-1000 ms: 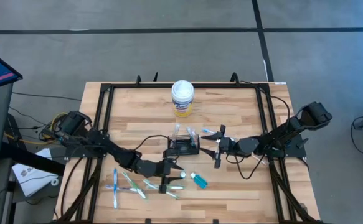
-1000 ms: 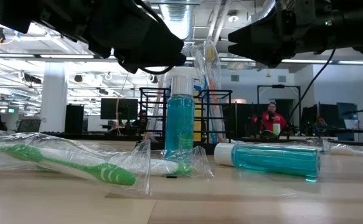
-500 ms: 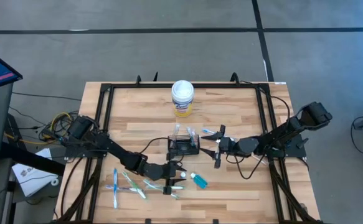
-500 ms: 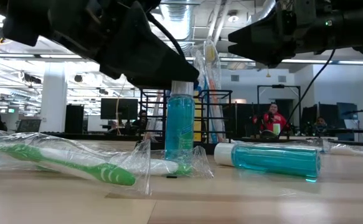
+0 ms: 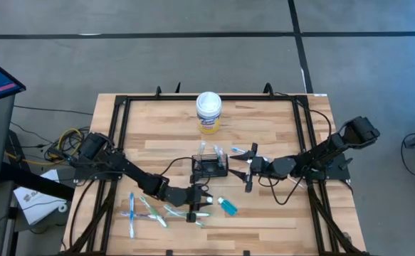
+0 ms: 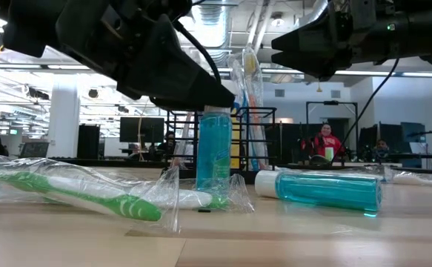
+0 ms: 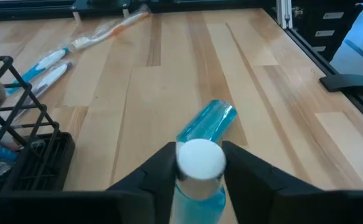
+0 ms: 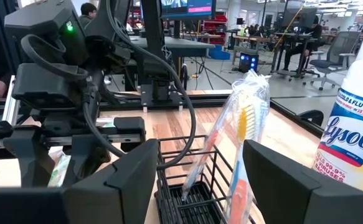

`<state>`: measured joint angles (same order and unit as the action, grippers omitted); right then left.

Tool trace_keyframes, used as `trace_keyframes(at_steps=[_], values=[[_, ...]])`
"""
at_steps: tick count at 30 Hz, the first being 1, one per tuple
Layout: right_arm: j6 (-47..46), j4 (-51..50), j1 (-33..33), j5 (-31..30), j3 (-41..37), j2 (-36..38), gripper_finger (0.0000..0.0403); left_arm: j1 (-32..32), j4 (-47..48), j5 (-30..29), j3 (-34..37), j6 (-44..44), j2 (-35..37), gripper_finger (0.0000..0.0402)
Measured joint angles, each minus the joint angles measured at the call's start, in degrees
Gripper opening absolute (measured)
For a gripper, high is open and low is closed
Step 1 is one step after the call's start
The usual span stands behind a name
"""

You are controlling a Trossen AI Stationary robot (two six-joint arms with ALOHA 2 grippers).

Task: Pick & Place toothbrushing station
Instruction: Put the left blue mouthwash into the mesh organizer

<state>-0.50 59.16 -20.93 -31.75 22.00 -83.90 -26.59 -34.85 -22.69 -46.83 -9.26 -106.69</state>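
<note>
Blue upright bottle (image 7: 197,180) sat between left gripper (image 7: 200,163) fingers, contact unclear; off-centre squeeze could topple it.

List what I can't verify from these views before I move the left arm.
- Upright blue bottle: in the low view the left gripper hides its cap. Whether it is gripped cannot be told.
- Lying bottle: in the left wrist view the upright bottle hides its cap end.
- Toothbrushing station: the right wrist view's bottom edge cuts off its floor, and the high view is too small.
</note>
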Motion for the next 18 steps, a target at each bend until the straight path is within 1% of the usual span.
trace_keyframes(at_steps=[2, 11, 14, 18], values=[[0.0, 0.0, 0.0, 0.0, 0.0, 0.0, 0.0228, 0.0, 0.0, 0.0, 0.0, 0.0, 0.0, 0.0087], [0.0, 0.0, 0.0, 0.0, 0.0, 0.0, 0.0228, 0.0, 0.4, 0.0, 0.0, -0.6, 0.7, 0.0087], [0.0, 0.0, 0.0, 0.0, 0.0, 0.0, 0.0228, -0.1, 0.5, 0.0, 0.0, -1.5, 2.6, 0.0087], [-0.1, 0.0, 0.0, 0.0, 0.0, 0.0, 0.0228, -0.1, 4.5, -2.0, 0.0, -1.8, 7.3, 0.0087]])
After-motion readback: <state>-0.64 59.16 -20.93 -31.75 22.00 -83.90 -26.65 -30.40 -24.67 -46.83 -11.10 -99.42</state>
